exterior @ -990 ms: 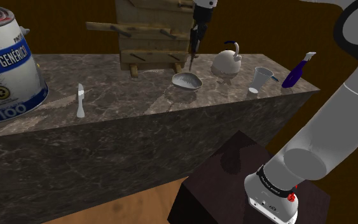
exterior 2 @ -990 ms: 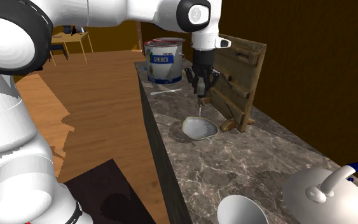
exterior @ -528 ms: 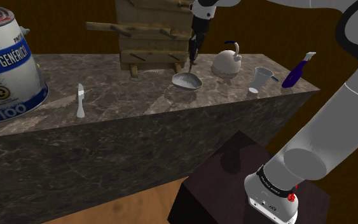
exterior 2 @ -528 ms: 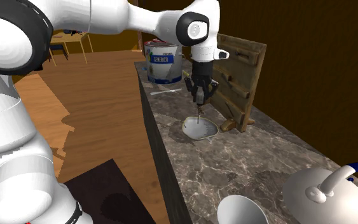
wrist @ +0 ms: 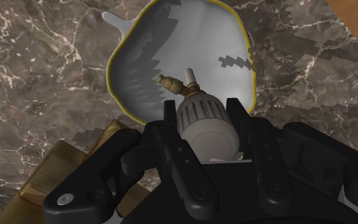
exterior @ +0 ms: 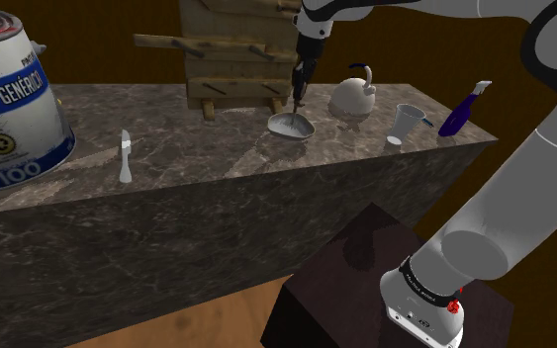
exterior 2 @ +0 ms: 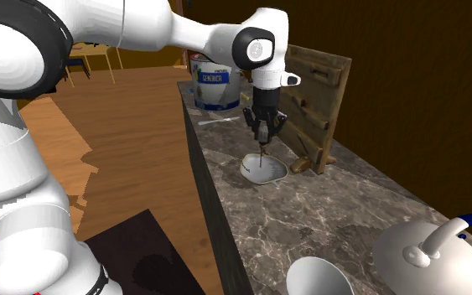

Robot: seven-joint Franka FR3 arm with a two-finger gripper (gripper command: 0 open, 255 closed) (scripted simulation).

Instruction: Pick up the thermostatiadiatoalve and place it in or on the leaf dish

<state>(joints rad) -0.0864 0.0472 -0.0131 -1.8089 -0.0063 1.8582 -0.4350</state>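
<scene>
White ribbed valve with brass fitting hangs just above the pale leaf-shaped dish in the shoulder view. Second exterior view: black gripper vertical. Wrist view: fingers clamp the valve; lower centrally, then release.

My gripper covers the rear of the white ribbed valve with a brass stem, which in turn hides part of the white, yellow-rimmed leaf-shaped dish. The shoulder view's left edge cuts off the big labelled paint can. The second exterior view's lower right corner cuts off the white teapot.
</scene>
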